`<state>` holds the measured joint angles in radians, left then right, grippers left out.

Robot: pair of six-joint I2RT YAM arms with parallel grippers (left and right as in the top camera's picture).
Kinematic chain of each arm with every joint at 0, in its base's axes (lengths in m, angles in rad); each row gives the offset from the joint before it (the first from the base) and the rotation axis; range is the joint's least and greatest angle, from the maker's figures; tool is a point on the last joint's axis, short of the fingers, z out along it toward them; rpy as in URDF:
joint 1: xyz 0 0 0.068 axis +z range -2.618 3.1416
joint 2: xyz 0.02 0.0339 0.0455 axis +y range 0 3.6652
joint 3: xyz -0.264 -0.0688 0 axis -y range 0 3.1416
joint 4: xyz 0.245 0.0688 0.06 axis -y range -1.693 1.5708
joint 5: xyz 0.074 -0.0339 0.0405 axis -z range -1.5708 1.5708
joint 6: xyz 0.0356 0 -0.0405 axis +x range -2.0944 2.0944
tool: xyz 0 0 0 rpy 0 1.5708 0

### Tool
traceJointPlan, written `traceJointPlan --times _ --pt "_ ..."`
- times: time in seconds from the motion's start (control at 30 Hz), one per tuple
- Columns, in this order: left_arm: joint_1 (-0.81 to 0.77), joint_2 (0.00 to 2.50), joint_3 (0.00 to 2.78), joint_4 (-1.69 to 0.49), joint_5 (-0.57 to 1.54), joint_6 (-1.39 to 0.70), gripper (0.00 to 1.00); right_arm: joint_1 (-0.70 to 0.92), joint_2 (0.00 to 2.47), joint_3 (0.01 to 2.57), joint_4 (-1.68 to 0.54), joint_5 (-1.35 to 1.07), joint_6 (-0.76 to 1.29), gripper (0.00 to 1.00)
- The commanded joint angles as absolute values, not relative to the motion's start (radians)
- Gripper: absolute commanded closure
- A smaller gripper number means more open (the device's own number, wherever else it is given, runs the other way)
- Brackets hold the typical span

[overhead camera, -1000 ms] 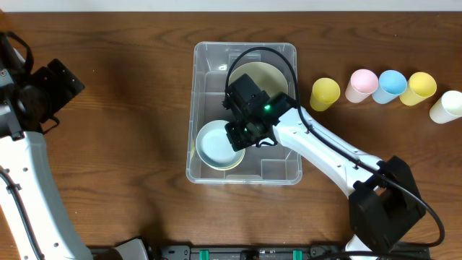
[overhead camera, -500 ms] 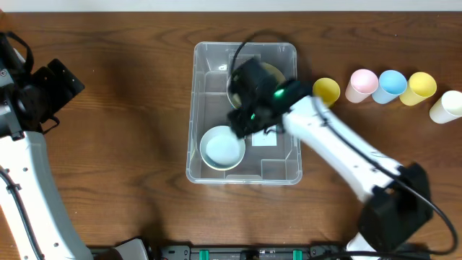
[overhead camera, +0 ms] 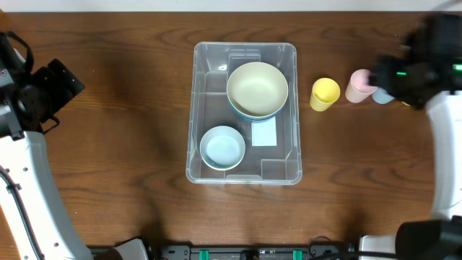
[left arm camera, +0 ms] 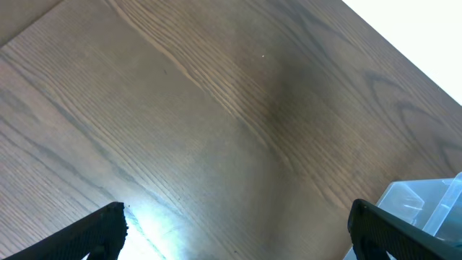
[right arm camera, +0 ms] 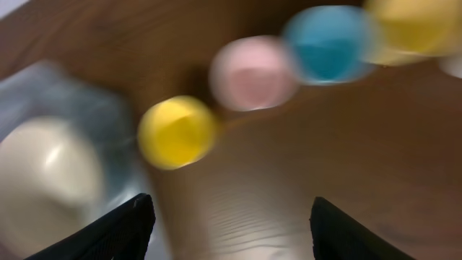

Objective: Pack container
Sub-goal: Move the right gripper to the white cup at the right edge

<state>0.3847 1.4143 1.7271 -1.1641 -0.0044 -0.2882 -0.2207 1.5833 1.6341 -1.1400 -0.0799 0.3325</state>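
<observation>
The clear plastic container (overhead camera: 209, 87) stands mid-table, and its corner (left arm camera: 433, 209) shows in the left wrist view. At its back right a cream bowl (overhead camera: 257, 88) sits nested in a blue one. At its front left lies a small light-blue bowl (overhead camera: 222, 147), beside the white label (overhead camera: 264, 132). My right gripper (overhead camera: 404, 72) is a dark blur high over the cup row at the far right. It is open (right arm camera: 231, 224) with only bare table between its fingers. My left gripper (overhead camera: 58, 90) hangs open (left arm camera: 238, 231) over bare wood at the far left.
A row of cups stands right of the container: yellow cup (overhead camera: 325, 94) (right arm camera: 177, 133), pink cup (overhead camera: 361, 85) (right arm camera: 253, 72), blue cup (right arm camera: 332, 43), and another yellow cup (right arm camera: 411, 25). My right arm hides the far end of the row from above.
My right gripper opened and let go of the small light-blue bowl in the container. It then swung out fast to the right, over the cups. The left arm has not moved.
</observation>
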Motion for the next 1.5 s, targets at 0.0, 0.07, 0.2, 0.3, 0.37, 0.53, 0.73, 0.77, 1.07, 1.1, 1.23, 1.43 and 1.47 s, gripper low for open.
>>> traceJointPlan --times 0.0,0.07,0.2,0.3,0.37,0.53,0.73,0.77,1.07,1.1,1.23,1.43,1.47 --pt "0.390 1.420 1.720 -1.167 -0.012 -0.290 0.02 -0.367 1.600 1.634 -1.144 -0.041 0.375 0.28" --pt "0.390 1.420 1.720 -1.167 -0.012 -0.290 0.02 -0.456 1.615 1.634 -1.141 -0.041 0.390 0.28" --pt "0.390 1.420 1.720 -1.167 -0.012 -0.290 0.02 -0.586 1.660 1.633 -1.132 -0.041 0.393 0.27" --pt "0.390 1.420 1.720 -1.167 -0.012 -0.290 0.02 -0.649 1.720 1.633 -1.113 -0.041 0.401 0.27" --pt "0.390 1.420 1.720 -1.167 -0.012 -0.290 0.02 -0.679 1.772 1.633 -1.087 -0.041 0.406 0.26" --pt "0.390 1.420 1.720 -1.167 -0.012 -0.290 0.02 -0.719 1.890 1.633 -0.987 -0.050 0.422 0.27" --pt "0.390 1.420 1.720 -1.167 -0.012 -0.290 0.02 -0.736 1.976 1.633 -0.900 -0.053 0.434 0.27" --pt "0.390 1.420 1.720 -1.167 -0.012 -0.290 0.02 -0.739 1.985 1.633 -0.888 -0.054 0.440 0.27" --pt "0.390 1.420 1.720 -1.167 -0.012 -0.290 0.02 -0.741 2.067 1.633 -0.793 -0.052 0.448 0.33" --pt "0.390 1.420 1.720 -1.167 -0.012 -0.290 0.02 -0.741 2.078 1.633 -0.788 -0.052 0.448 0.35" --pt "0.390 1.420 1.720 -1.167 -0.012 -0.290 0.02 -0.741 2.117 1.633 -0.790 -0.057 0.449 0.50" --pt "0.390 1.420 1.720 -1.167 -0.012 -0.290 0.02 -0.740 2.112 1.635 -0.819 -0.044 0.450 0.73" --pt "0.390 1.420 1.720 -1.167 -0.012 -0.290 0.02 -0.740 2.104 1.635 -0.829 -0.029 0.459 0.79"
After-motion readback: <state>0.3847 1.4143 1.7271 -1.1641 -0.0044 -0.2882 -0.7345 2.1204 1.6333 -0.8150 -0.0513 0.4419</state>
